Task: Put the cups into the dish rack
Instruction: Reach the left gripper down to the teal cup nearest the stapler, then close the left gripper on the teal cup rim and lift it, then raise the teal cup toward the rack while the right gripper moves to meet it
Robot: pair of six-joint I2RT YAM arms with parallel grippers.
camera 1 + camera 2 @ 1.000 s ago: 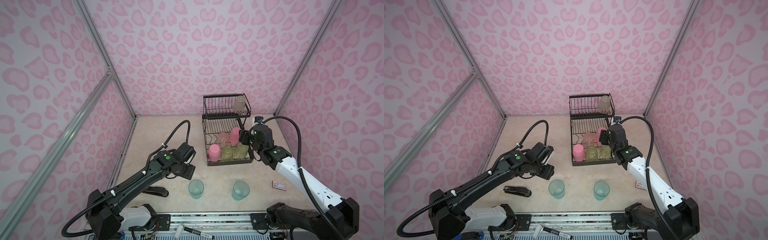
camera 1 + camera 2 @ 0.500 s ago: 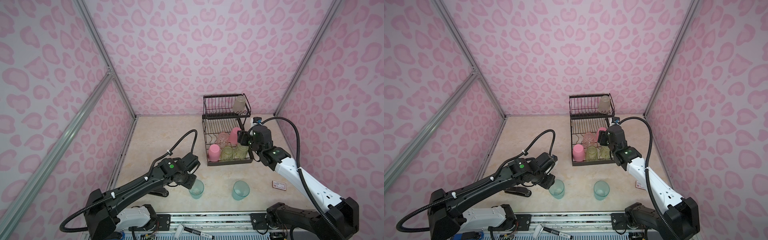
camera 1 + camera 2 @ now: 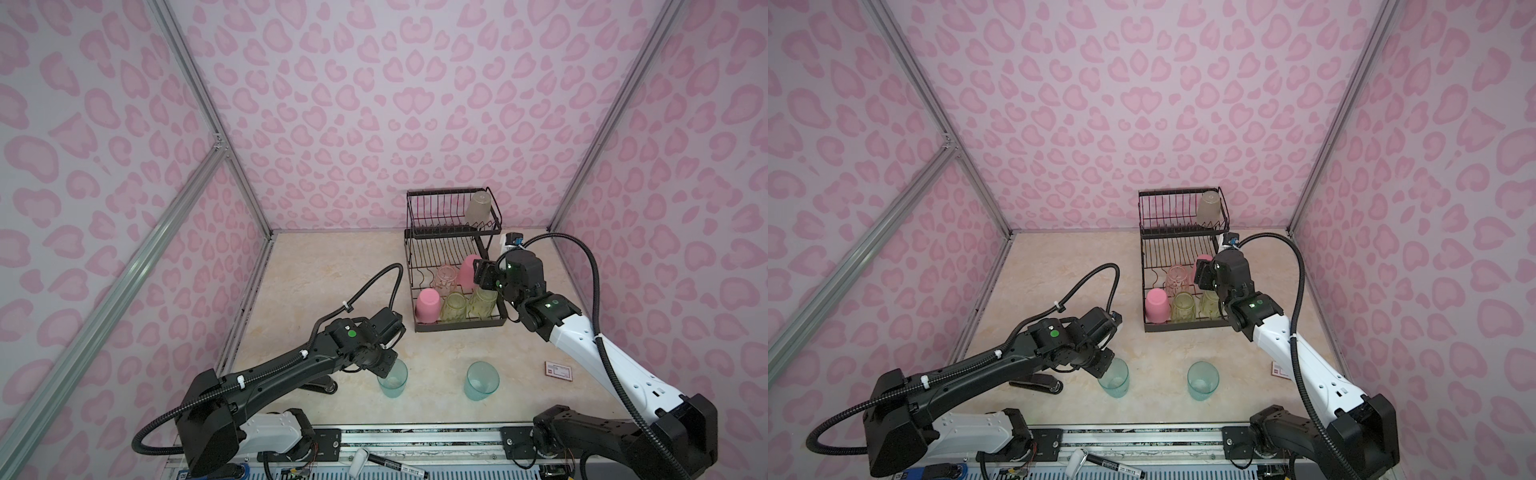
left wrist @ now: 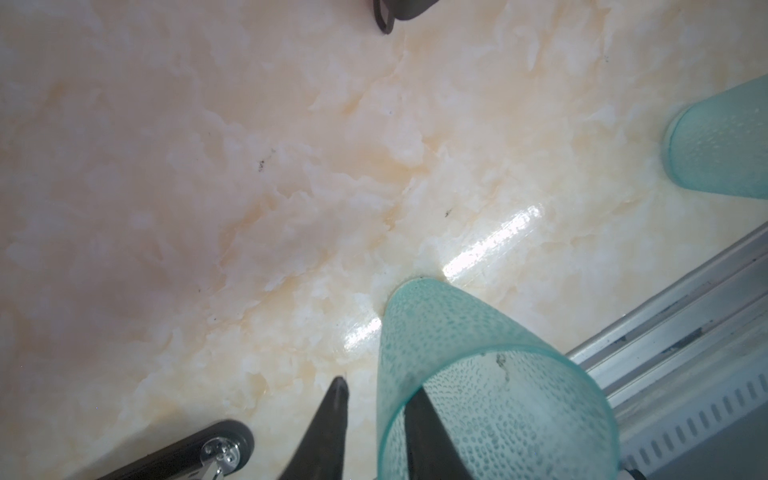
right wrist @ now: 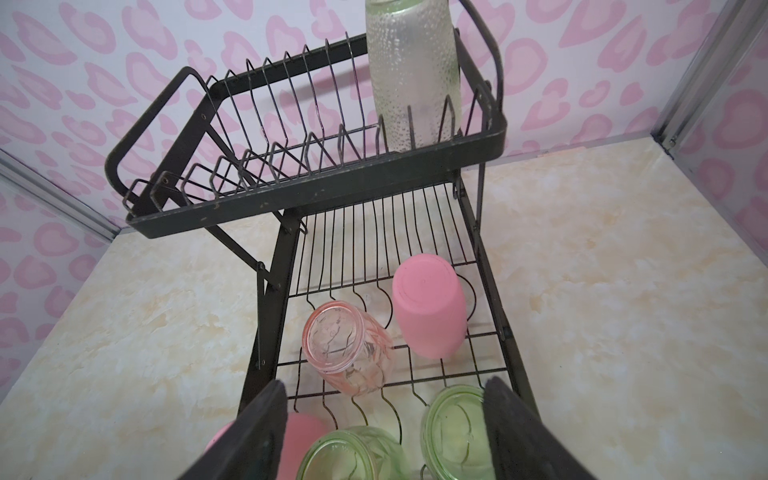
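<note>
Left gripper (image 4: 378,384) has lowered, unclenched jaws straddling the rim of 1 teal cup (image 4: 478,353); right gripper (image 5: 386,384), released, above the dish rack (image 5: 316,199).

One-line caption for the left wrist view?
Left claw straddles the rim of a teal cup, one finger inside, one outside; a second teal cup stands apart on the marble tabletop.

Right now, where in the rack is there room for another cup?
In the rack, the top shelf is bare all along, left of its one pale cup. On the bottom shelf, the wires behind the far pink cup and the clear cup are free. The front row is crowded: the near pink cup and two green cups side by side.
</note>
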